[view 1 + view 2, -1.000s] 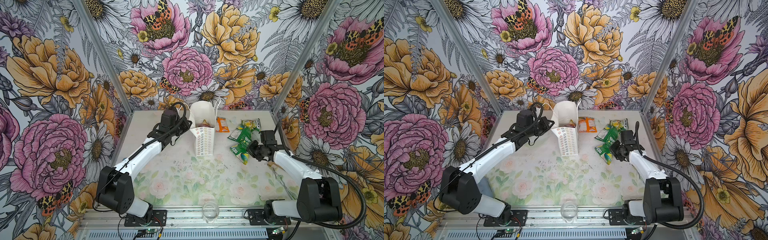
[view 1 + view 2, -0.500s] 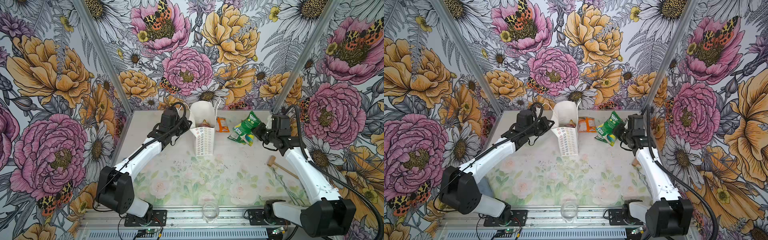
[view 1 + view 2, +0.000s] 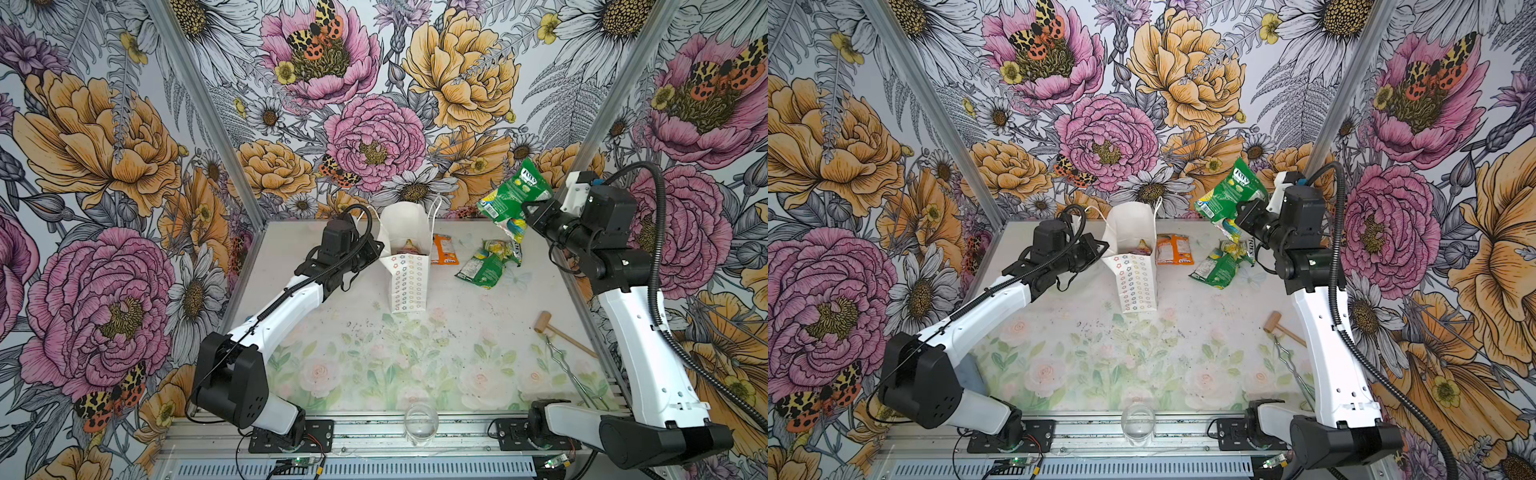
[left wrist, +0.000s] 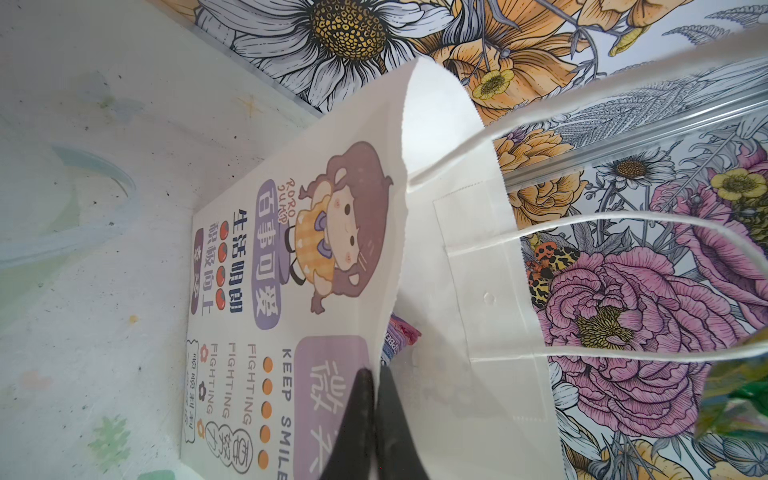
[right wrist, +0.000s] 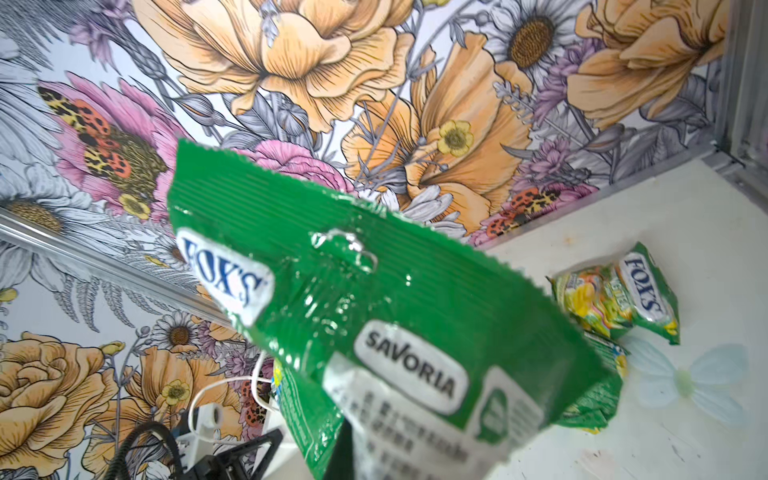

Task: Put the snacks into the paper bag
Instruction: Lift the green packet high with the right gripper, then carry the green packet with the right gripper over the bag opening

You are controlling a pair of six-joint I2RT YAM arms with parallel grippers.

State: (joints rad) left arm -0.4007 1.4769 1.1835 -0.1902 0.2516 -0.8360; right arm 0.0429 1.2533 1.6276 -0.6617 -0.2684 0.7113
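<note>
Packet (image 3: 513, 195), glossy green, marked FOX'S, hangs pinched in right gripper (image 3: 525, 210); left gripper (image 4: 372, 376) clamps rim of white paper bag (image 3: 409, 282).

The packet (image 3: 515, 195) is green — the paper bag (image 3: 409, 286) white with multicoloured flowers.

Inside the paper bag (image 3: 409, 286), only a packet (image 3: 408, 246) tip clears the near wall; anything deeper is hidden. At the bag's rim, the left gripper (image 4: 374, 376) runs off the left wrist view's edge. The held green packet (image 5: 374, 291), its small print blurred, covers the right gripper (image 3: 527, 211) fingers and most of a lying green packet (image 5: 594, 399).
</note>
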